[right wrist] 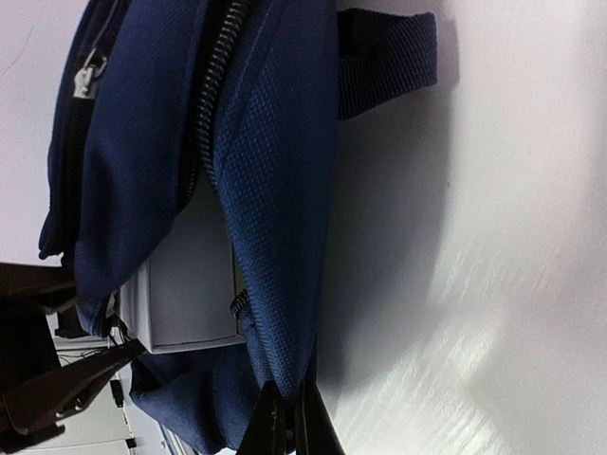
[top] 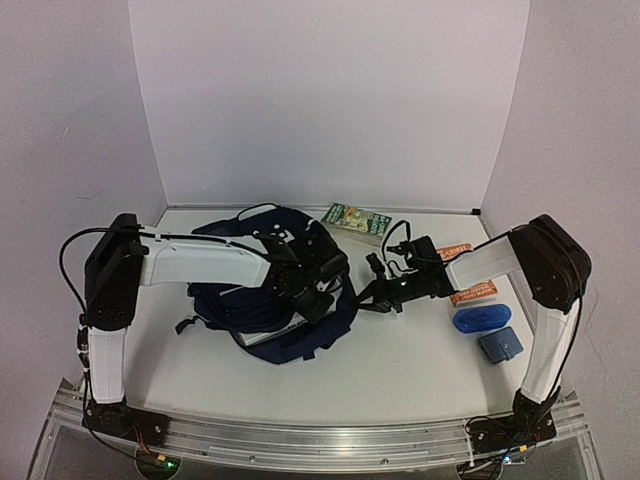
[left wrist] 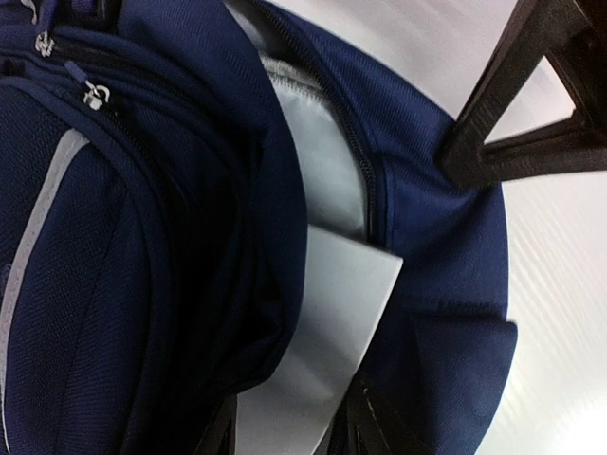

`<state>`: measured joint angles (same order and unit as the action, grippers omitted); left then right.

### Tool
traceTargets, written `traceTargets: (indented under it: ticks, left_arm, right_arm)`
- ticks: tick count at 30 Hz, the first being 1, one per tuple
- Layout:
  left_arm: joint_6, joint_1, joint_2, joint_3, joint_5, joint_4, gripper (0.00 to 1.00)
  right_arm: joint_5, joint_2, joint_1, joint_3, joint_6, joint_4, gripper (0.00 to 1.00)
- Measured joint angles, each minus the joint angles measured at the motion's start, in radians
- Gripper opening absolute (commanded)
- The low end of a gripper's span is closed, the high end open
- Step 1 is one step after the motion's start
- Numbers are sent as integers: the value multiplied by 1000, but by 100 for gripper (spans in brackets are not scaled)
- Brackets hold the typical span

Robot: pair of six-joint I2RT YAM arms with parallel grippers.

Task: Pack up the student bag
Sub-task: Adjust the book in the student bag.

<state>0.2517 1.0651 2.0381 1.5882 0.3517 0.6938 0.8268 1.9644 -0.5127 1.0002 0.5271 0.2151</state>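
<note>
On the near right of the surface lies a small grey-blue pouch, and just beyond it a glossy blue oval case. The two sit close together; whether they touch is hard to tell.

The student bag lies left of centre, flat on the surface. From above, much of it is hidden under the left arm, so only its navy cloth, loose straps and near-right edge show clearly.

At that edge the main zip gapes, and a white slab sticks out of the opening. It is flat and thick like a book or a box; which one cannot be made out. Its far part is buried inside the bag.

The left tool has this slab between its fingers, which are opening on either side of it. The fingers are cut off by the bottom of the left wrist view, so only their tips show.

The right tool comes in from the right with its fingers together, pinching the bag's cloth rim beside the zip. In the left wrist view one black triangular finger of it presses on that rim just right of the opening.

Farther right, an orange packet lies partly under the right arm, its print covered. At the far side, near the back wall, a green book lies just beyond the bag, its cover too small to read.
</note>
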Motion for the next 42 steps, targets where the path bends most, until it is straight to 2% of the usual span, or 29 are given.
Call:
traceTargets:
  ticks: [6, 10, 12, 18, 28, 33, 42]
  left_arm:
    - [-19, -52, -139, -132, -243, -41, 46]
    - [-13, -70, -246, -178, -358, -27, 46]
    - [-3, -69, -299, -196, -400, -12, 47]
    - [37, -65, -385, -253, -487, 34, 58]
    - [91, 63, -382, -349, -601, 47, 55]
    - [109, 63, -377, -402, -584, 54, 60]
    - [115, 64, -320, -398, -387, 56, 68]
  right_arm:
    - [41, -3, -2, -6, -4, -36, 0]
    - [52, -4, -5, -12, -4, -55, 0]
    - [54, -4, -5, -16, -4, -72, 0]
    - [59, -4, -4, -21, -4, -104, 0]
    - [61, -5, -4, -21, -4, -105, 0]
    - [62, -5, -4, -21, -4, -105, 0]
    - [67, -5, -4, -21, -4, -105, 0]
